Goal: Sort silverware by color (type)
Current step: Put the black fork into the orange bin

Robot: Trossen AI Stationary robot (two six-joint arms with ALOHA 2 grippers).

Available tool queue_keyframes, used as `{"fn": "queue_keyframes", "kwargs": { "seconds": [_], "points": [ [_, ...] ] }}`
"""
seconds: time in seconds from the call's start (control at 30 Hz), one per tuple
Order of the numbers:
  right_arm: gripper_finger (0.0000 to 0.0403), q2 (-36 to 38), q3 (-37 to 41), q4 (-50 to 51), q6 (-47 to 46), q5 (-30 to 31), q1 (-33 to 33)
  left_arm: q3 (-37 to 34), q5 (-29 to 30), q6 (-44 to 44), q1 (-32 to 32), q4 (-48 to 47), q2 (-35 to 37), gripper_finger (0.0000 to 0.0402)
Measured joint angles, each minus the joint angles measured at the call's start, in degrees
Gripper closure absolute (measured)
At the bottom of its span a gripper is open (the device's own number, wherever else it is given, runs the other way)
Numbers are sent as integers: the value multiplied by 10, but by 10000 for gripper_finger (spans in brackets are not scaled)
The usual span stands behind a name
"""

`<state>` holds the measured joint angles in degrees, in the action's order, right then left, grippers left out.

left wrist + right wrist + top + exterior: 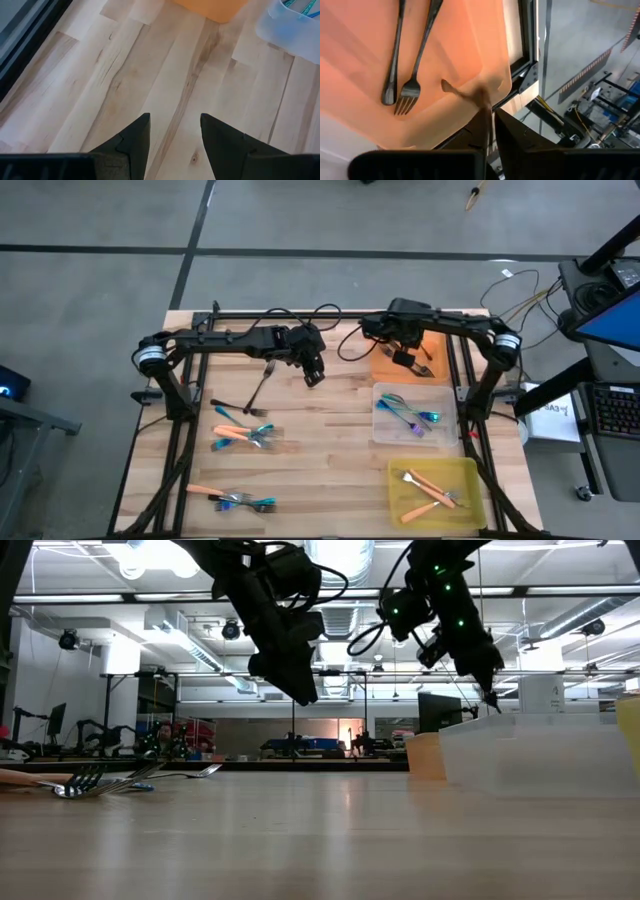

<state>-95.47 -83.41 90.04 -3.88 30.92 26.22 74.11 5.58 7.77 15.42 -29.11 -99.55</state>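
Dark-handled forks lie in the orange tray [385, 365], shown as two forks [415, 60] in the right wrist view. Blue forks [408, 412] sit in the clear tray, orange forks [432, 485] in the yellow tray. Two dark forks [262, 385] and mixed orange and blue forks [245, 437] lie flat on the table. My right gripper [404, 359] hangs over the orange tray, shut on a thin dark fork [470, 92]. My left gripper [313, 372] hovers open above bare wood beside the loose dark fork. My right gripper pinches a thin dark fork between its two fingers [510, 132], coming from above and pointing down. The fork's free end [451, 87] sticks out past the fingertips, clear above the orange tray's floor. Blur hides which part of the fork is gripped.
A second mixed group of orange and blue forks [235, 499] lies near the table's near left corner. The three trays stand in a row along the right side. The arms' dark frame rails [190, 430] run along both table sides. Bare wood [330, 450] spans the middle.
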Motion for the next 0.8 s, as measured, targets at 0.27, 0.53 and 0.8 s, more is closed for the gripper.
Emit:
{"fn": "queue_keyframes", "kwargs": {
  "seconds": [0.27, 0.53, 0.8],
  "points": [
    [324, 52, -1, -6, -11, -24, -1, 0, 0, -12, 0, -18, 0, 246],
    [306, 140, -2, -34, -88, -30, -5, -31, 40, -27, 0, -152, 0, 246],
    [307, 213, -2, -110, -96, -30, -16, -122, 80, 56, 1, -153, 3, 246]
  ]
}}
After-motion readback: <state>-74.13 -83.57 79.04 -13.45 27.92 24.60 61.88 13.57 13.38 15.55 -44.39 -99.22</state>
